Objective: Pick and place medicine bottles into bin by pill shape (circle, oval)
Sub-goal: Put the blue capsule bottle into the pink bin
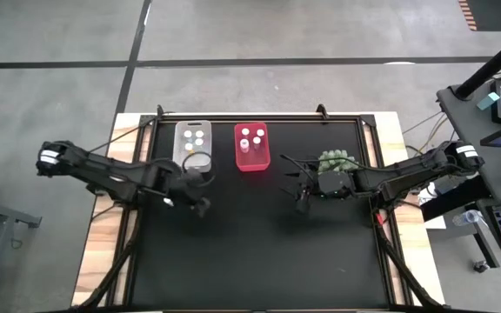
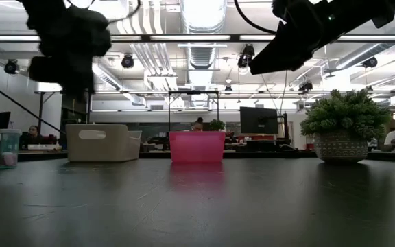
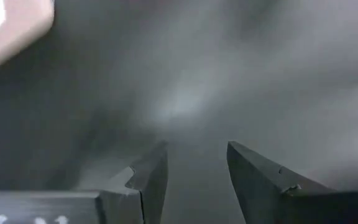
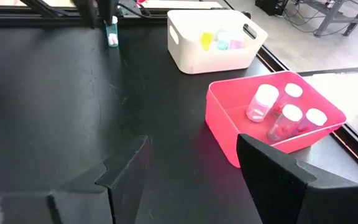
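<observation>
- As seen from above, black bench (image 1: 259, 252) fills the middle; both arms reach in, left from 9 o'clock, right from 3 o'clock.
- Left end effector (image 1: 200, 207) hangs just below the clear-white bin, at its 6 o'clock side, raised off the bench; fingers (image 3: 151, 180) parted with a gap, nothing between them.
- Right end effector (image 1: 301, 198) sits at centre-right, at about 4 o'clock from the red bin, raised in the low view; fingers (image 4: 129, 171) spread wide, empty.
- Clear-white bin (image 1: 193, 143) at about 11 o'clock on the bench, left of the red one; holds bottles with coloured caps (image 4: 222, 41), exact count unclear.
- Red bin (image 1: 251, 162) just beside the white bin at its 3 o'clock, small gap between; four white-capped medicine bottles (image 4: 288, 118) inside, upright or slightly tilted.
- Green spiky plant (image 2: 346, 123) in a pale pot at 2 o'clock of the bench, partly under the right arm from above.
- One small teal bottle (image 4: 112, 34) stands upright on the bench apart from the bins, near the far edge in the right wrist view; same one at far left in the low view.
</observation>
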Available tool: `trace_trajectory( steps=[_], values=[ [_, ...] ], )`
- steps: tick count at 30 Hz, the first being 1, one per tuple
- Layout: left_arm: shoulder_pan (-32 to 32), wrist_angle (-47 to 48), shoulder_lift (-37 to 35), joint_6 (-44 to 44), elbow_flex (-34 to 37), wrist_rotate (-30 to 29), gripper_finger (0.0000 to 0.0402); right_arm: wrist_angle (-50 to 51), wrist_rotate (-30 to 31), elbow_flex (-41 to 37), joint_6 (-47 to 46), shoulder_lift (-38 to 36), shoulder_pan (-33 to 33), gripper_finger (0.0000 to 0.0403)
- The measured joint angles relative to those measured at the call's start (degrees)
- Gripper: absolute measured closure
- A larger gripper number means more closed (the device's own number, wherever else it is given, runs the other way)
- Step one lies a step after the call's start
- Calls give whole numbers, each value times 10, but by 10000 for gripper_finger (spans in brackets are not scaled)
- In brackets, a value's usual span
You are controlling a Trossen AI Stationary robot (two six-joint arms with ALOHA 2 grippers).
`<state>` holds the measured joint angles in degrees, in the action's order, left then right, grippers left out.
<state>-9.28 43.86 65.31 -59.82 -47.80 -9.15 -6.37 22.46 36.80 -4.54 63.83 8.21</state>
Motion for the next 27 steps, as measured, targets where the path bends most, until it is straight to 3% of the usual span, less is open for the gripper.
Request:
trace_trajectory(
  steps=[5,8,17,27],
  values=[
    [-7,73,38,-30,-2,75,253,0,0,-3,0,0,0,165],
    [-9,118,44,-44,0,91,253,-1,0,-4,0,0,0,165],
    [-8,233,-14,-74,6,93,253,-3,0,-5,0,0,0,165],
    [-8,232,-65,-75,35,60,253,-8,0,-5,3,0,0,165]
  ],
)
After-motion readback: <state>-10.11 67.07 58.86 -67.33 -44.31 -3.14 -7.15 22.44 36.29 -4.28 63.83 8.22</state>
